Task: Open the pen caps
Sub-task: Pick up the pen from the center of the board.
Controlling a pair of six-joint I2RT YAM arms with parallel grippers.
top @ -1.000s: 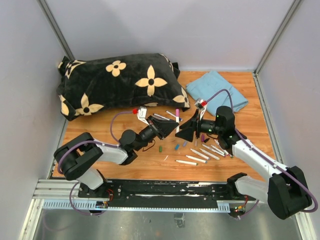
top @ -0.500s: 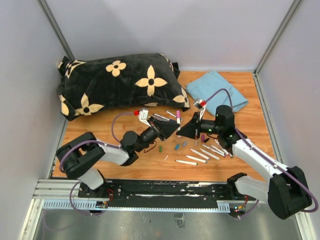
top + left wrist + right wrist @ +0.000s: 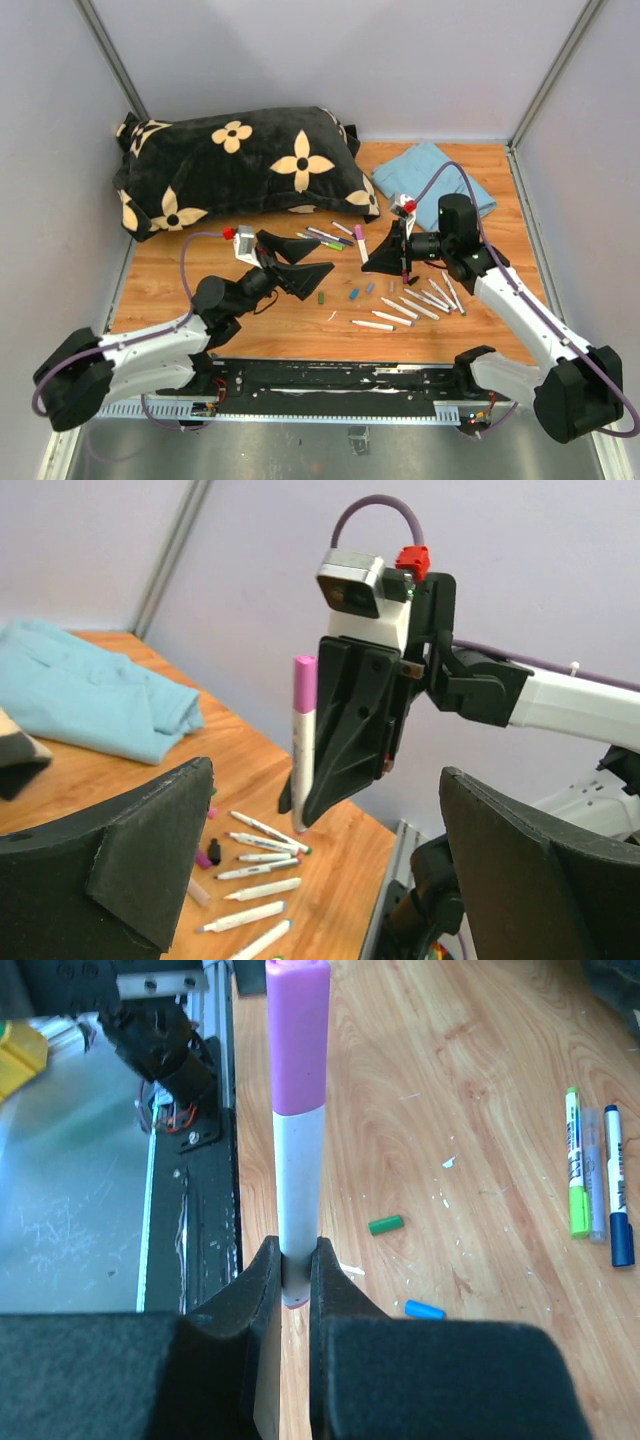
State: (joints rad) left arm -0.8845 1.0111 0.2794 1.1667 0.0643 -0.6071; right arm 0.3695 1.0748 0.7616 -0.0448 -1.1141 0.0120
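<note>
My right gripper (image 3: 368, 262) is shut on the lower white barrel of a marker pen (image 3: 299, 1185), which it holds off the table. The pen's pink cap (image 3: 297, 1038) is on its free end, which points up. That gripper (image 3: 324, 255) stands wide open to the left of the pen, apart from it, with nothing between its fingers. From the left wrist the pen (image 3: 301, 750) hangs upright beyond the spread fingers (image 3: 150, 850). Loose pen caps lie on the wood: a green one (image 3: 321, 297) and a blue one (image 3: 353, 294).
Several uncapped white pens (image 3: 408, 305) lie in a row under my right arm. Capped pens (image 3: 325, 238) lie near the black flowered pillow (image 3: 240, 165). A blue cloth (image 3: 435, 180) is at the back right. The metal rail (image 3: 330, 385) runs along the near edge.
My left gripper has let go of the pen, opened wide and drawn back to the left. My right gripper has shut on the barrel and now holds the pen alone.
</note>
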